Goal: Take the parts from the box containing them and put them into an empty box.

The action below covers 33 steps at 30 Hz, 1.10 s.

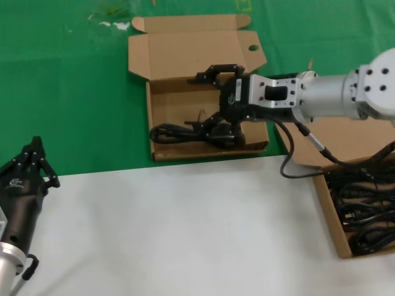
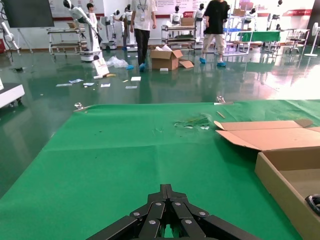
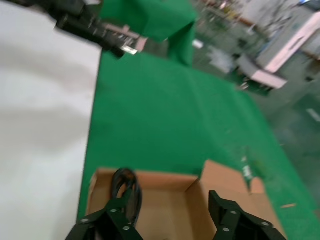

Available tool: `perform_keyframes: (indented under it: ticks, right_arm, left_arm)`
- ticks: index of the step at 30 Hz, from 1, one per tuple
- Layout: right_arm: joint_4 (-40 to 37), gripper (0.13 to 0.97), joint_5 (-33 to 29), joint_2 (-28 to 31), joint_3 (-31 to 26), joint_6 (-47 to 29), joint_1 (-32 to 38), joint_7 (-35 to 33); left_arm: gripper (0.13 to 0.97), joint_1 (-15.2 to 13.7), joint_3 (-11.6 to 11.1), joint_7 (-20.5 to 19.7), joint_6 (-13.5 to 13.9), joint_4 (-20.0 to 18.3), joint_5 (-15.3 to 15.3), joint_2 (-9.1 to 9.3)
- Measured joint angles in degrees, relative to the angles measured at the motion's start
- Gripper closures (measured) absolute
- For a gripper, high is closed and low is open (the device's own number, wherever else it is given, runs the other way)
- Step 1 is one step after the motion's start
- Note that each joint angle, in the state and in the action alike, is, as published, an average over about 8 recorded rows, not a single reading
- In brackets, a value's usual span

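The box with a round hole in its lid (image 1: 197, 55) lies open at the middle back. One black cable (image 1: 179, 132) lies along its front wall. My right gripper (image 1: 208, 103) hovers over this box, open and empty, with one finger just above the cable's plug end. In the right wrist view the right gripper (image 3: 165, 202) spans the box floor (image 3: 160, 200), and the cable (image 3: 122, 182) lies by one finger. The plain box (image 1: 330, 213) at the right front holds several black cables (image 1: 367, 213). My left gripper (image 1: 37, 151) is shut and parked at the left front.
Green cloth (image 1: 68, 92) covers the back of the table and a white surface (image 1: 185, 228) covers the front. In the left wrist view the shut left gripper (image 2: 167, 189) points over the cloth, with the holed box's wall (image 2: 280, 180) to one side. People stand far off.
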Motion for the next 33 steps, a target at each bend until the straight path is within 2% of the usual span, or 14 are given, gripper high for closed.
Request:
perform_keyframes:
  ticks: [5,6,9,17,21,26,30,33]
  right_arm:
    - [6.9,0.53,1.4,1.9,2.2,2.2,-3.5,2.7]
    - [7.6,0.53,1.6,2.1,2.5,2.5,-3.9,3.0]
    - [8.4,0.53,1.7,2.3,2.7,2.8,-4.4,3.3]
    - [9.0,0.334,2.2,2.1,3.3,3.9,-5.5,3.5]
    - [9.7,0.284,3.0,1.8,4.2,5.7,-7.3,3.7]
    - [10.9,0.202,4.3,1.3,5.8,8.7,-10.3,4.0]
    - [12.0,0.178,5.5,0.8,7.1,11.4,-12.9,4.2]
    - [12.8,0.153,6.4,0.4,8.1,13.4,-14.9,4.4]
  left_arm:
    - [0.957,0.0,0.0,0.0,0.0,0.0,0.0,0.0]
    - [0.957,0.0,0.0,0.0,0.0,0.0,0.0,0.0]
    - [0.957,0.0,0.0,0.0,0.0,0.0,0.0,0.0]
    - [0.932,0.0,0.0,0.0,0.0,0.0,0.0,0.0]
    - [0.916,0.0,0.0,0.0,0.0,0.0,0.0,0.0]
    - [0.849,0.0,0.0,0.0,0.0,0.0,0.0,0.0]
    - [0.809,0.0,0.0,0.0,0.0,0.0,0.0,0.0]
    - [0.744,0.0,0.0,0.0,0.0,0.0,0.0,0.0]
